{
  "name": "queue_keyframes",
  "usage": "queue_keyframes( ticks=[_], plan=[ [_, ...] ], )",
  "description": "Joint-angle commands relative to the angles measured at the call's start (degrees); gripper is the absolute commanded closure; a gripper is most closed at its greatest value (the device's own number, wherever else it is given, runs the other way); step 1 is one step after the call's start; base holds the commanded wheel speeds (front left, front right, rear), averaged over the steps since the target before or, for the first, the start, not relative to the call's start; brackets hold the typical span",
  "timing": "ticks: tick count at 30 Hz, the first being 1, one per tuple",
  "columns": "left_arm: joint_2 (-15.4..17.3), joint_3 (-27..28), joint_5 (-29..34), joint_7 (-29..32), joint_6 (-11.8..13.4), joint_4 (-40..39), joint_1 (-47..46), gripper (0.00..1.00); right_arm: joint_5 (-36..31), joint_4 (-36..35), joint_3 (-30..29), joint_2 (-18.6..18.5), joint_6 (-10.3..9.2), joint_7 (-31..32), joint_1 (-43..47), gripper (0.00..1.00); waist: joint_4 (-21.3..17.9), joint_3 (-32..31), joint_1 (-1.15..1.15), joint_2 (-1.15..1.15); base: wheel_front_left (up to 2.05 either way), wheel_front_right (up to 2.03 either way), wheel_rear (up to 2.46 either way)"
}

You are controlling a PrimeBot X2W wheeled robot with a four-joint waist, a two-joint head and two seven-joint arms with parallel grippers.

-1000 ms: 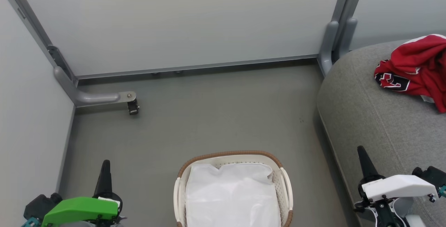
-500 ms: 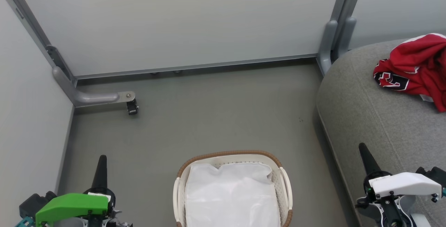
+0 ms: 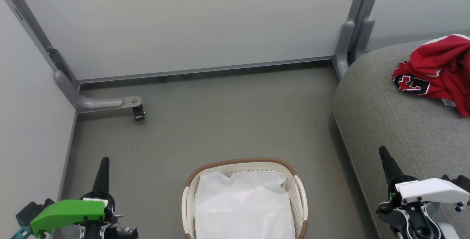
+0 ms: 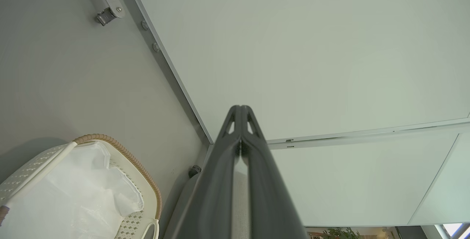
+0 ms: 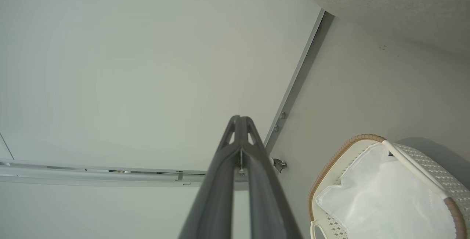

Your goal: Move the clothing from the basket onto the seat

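Observation:
The red clothing (image 3: 437,73) lies bunched on the grey seat (image 3: 396,129) at the right, black-and-white lettering showing on its near fold. On the floor at bottom centre stands the white basket (image 3: 244,162), with just its white cloth liner (image 3: 244,206) inside. At the lower left my left gripper (image 3: 104,160) is shut and empty, fingers pointing up beside the basket (image 4: 147,180). Shut and empty too, my right gripper (image 3: 382,150) hangs at the lower right over the seat's front edge. The right wrist view has the basket (image 5: 349,147) at its lower right and the seat (image 5: 385,7) at its top.
Pale partition panels (image 3: 191,22) wall in the grey floor (image 3: 220,121) behind and to the left. A grey metal foot with a caster (image 3: 138,112) juts out at the left, and a grey post (image 3: 347,44) stands by the seat's back corner.
Both arms have moved slightly up in the head view. The clothing, basket and seat stay put; the picture has shifted only slightly.

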Motion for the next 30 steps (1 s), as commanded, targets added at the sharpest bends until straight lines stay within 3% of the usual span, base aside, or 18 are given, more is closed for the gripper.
queue_keyframes(
  ticks=[1,30],
  plan=[
    [0.44,0.29,-1.28,0.34,-0.38,-0.05,-1.46,1.00,1.31,-0.57,-0.31,-0.34,-0.01,0.41,-0.67,1.00,-0.02,0.01,0.00,0.00,0.00,0.00,0.00],
    [0.26,2.56,-12.10,3.70,-1.59,0.27,-3.35,1.00,12.81,-1.24,-1.61,-0.42,-0.02,3.54,-1.24,1.00,-0.43,0.18,0.00,0.00,0.00,0.00,0.00]
  ],
)
